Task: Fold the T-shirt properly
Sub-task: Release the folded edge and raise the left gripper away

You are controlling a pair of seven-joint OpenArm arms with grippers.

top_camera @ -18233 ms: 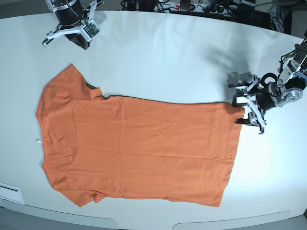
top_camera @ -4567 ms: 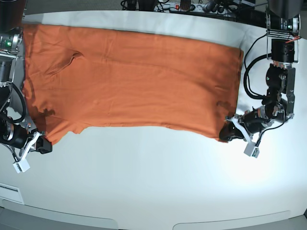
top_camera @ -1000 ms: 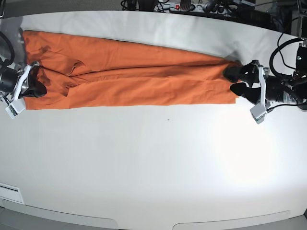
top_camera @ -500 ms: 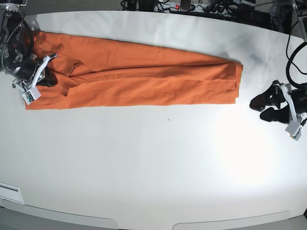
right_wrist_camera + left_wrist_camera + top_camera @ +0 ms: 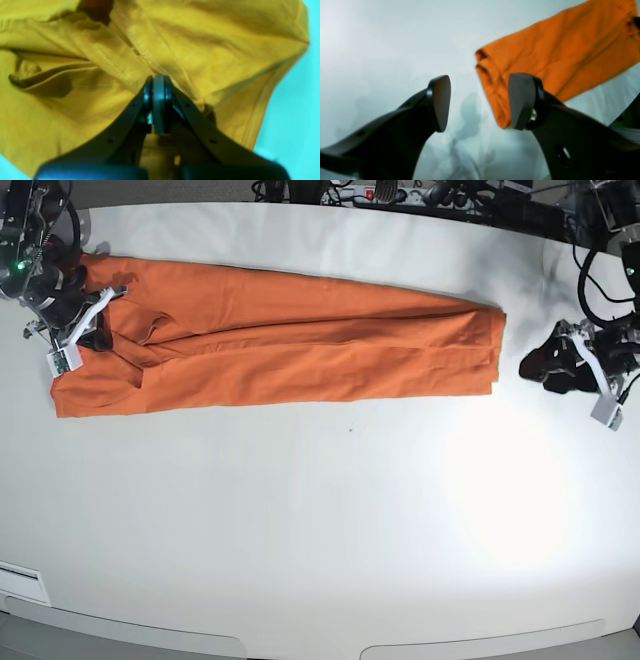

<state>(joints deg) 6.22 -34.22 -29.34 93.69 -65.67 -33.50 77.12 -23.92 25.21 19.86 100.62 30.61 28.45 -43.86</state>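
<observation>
The orange T-shirt [image 5: 290, 345] lies folded lengthwise into a long band across the far half of the white table [image 5: 320, 530]. My right gripper [image 5: 98, 338] is at its left, sleeve end. In the right wrist view the gripper [image 5: 158, 100] is shut, with seams and creases of the cloth [image 5: 212, 57] running into its tip. My left gripper [image 5: 535, 368] is open and empty, just right of the hem end and clear of it. In the left wrist view its fingers [image 5: 440, 102] stand apart over bare table, with the folded hem [image 5: 545, 62] just beyond them.
Cables and a power strip [image 5: 370, 192] run along the table's back edge. A white label [image 5: 20, 580] sits at the front left corner. Both arm bodies stand at the table's far left and far right ends.
My left gripper let go of the hem end, drew back right and has shifted slightly up. My right gripper, still shut, moved down over the sleeve end. The band's left end has shifted slightly toward the front.
</observation>
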